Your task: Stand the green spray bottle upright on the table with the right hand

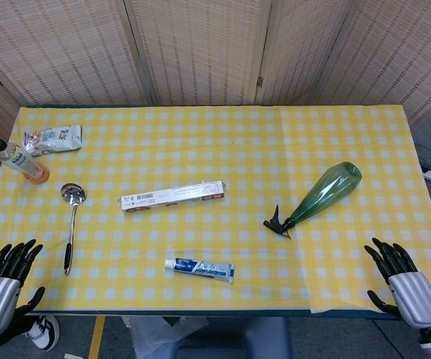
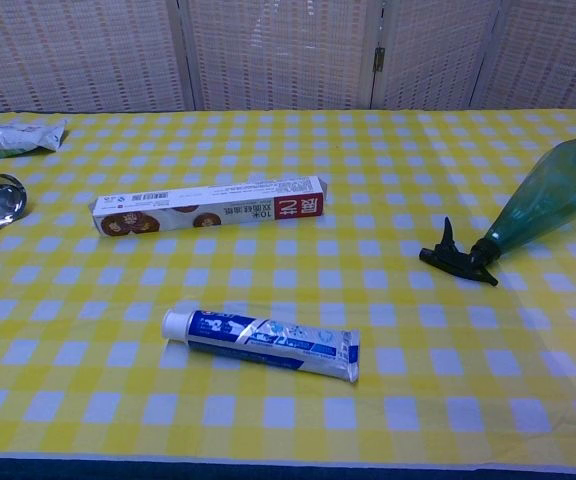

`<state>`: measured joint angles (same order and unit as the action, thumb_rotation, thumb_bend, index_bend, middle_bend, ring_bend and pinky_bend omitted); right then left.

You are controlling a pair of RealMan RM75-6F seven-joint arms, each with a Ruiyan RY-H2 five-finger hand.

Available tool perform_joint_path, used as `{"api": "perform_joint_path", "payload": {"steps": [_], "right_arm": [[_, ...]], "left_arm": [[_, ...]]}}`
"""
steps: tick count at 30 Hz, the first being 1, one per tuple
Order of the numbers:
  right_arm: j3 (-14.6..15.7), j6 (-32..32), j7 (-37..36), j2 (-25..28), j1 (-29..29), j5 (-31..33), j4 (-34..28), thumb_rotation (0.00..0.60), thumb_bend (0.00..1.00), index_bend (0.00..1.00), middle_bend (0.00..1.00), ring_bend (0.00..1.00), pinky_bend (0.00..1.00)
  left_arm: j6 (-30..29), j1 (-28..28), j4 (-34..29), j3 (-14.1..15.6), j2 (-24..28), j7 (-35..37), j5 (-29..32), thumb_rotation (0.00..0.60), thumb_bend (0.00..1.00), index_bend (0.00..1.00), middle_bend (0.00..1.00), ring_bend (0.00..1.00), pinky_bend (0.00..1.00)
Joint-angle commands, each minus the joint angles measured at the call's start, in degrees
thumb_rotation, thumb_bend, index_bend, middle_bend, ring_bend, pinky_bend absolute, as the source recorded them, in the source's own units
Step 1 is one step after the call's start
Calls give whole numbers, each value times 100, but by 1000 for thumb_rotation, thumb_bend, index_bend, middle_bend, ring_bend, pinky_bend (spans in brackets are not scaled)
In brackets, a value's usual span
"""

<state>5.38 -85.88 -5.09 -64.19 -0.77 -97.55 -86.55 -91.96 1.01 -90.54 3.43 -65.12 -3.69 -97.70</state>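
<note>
The green spray bottle (image 1: 325, 193) lies on its side on the right part of the yellow checked table (image 1: 275, 142), its black trigger head (image 1: 277, 222) pointing toward the front and its base toward the back right. The chest view shows the same bottle (image 2: 553, 200) at the right edge. My right hand (image 1: 401, 283) hovers at the front right corner, fingers spread and holding nothing, well in front of and to the right of the bottle. My left hand (image 1: 4, 280) stays at the front left corner, also spread and holding nothing. Neither hand shows in the chest view.
A long foil-wrap box (image 1: 172, 197) lies mid-table, a toothpaste tube (image 1: 200, 268) near the front edge. A metal ladle (image 1: 71, 224), an orange-based bottle (image 1: 19, 161) and a snack pouch (image 1: 53, 138) sit at the left. A wicker screen (image 1: 200, 45) stands behind.
</note>
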Motion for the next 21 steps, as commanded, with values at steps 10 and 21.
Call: {"api": "perform_joint_path", "payload": {"steps": [10,21], "right_arm": [[-133,111,179,-116,-164,16,274,600,334,0,0,0,0],[-889,2130,2652,191,-1677,552,-253,600,334,0,0,0,0]], "left_arm": [[104,123,-20,-54,-33,87,-50,600,395,30,89,92,0],[82,214,-49,-35,17,326,-201,600,397,39,89,93,0]]}}
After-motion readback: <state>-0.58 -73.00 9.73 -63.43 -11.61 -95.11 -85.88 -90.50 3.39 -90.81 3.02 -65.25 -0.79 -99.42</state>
